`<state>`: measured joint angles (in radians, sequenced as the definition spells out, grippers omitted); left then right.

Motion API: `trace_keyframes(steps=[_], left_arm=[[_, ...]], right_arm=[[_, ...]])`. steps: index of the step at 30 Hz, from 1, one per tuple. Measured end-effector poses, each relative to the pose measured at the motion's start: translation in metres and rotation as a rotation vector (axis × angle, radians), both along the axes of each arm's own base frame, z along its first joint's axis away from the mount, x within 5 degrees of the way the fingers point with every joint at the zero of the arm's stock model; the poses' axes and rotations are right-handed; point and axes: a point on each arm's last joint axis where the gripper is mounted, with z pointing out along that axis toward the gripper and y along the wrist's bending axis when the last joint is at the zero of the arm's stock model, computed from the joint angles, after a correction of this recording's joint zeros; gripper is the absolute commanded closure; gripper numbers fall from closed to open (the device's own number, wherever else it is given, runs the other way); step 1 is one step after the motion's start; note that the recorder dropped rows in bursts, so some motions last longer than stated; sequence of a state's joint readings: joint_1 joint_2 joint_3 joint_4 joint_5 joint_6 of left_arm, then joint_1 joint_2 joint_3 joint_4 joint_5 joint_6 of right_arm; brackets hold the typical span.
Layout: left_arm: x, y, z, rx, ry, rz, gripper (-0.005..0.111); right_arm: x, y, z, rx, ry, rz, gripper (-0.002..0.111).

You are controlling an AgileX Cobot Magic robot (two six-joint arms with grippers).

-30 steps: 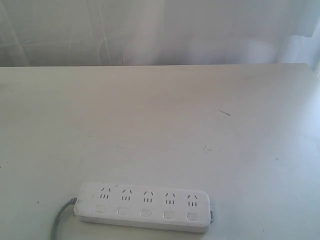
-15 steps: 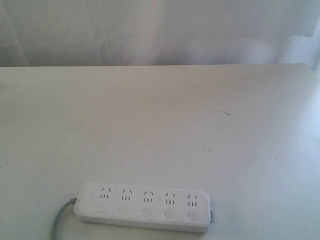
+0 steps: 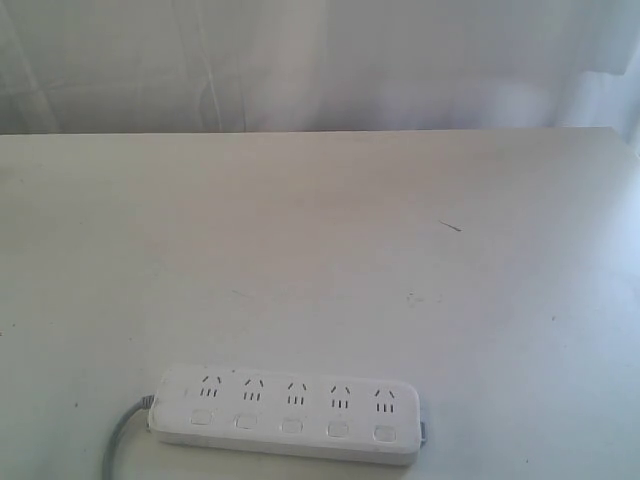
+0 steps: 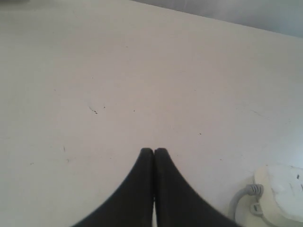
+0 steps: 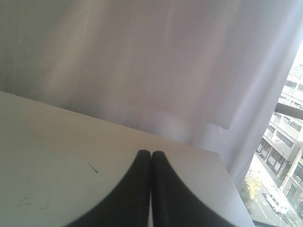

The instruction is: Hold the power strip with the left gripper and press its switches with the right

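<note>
The white power strip (image 3: 288, 412) lies flat near the table's front edge, its grey cord (image 3: 122, 440) trailing off its left end. Its five square switches (image 3: 291, 425) run in a row below the socket groups. Neither arm shows in the exterior view. In the left wrist view my left gripper (image 4: 154, 151) is shut with nothing in it, hovering over bare table, and one end of the power strip (image 4: 282, 187) with its cord (image 4: 240, 198) shows off to one side. My right gripper (image 5: 151, 153) is shut and empty, over the table toward its far corner.
The table (image 3: 320, 250) is a pale plain surface with a small dark scratch (image 3: 450, 226). A white curtain (image 3: 320, 60) hangs behind its far edge. In the right wrist view the table corner (image 5: 222, 165) and a window with buildings (image 5: 284, 142) appear.
</note>
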<state>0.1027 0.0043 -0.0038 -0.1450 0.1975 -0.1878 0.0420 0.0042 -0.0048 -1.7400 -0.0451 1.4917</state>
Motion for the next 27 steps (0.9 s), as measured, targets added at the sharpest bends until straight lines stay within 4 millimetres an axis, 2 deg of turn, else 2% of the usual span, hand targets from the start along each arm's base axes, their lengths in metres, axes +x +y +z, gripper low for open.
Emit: trace_keyframes(steps=[9,17,27], left_arm=[[0.0002,-0.0037,0.0008,0.05,-0.009,-0.063,0.107],[-0.0007,-0.0073,-0.0014,-0.051,0.017,-0.072,0.107],[-0.0007,-0.0075,-0.0013,-0.058,0.017,-0.072,0.107]], right_arm=[[0.0,0.0,0.0,0.0,0.0,0.0,0.108],[0.0,0.0,0.0,0.0,0.0,0.0,0.108],[0.0,0.0,0.0,0.0,0.0,0.0,0.108]])
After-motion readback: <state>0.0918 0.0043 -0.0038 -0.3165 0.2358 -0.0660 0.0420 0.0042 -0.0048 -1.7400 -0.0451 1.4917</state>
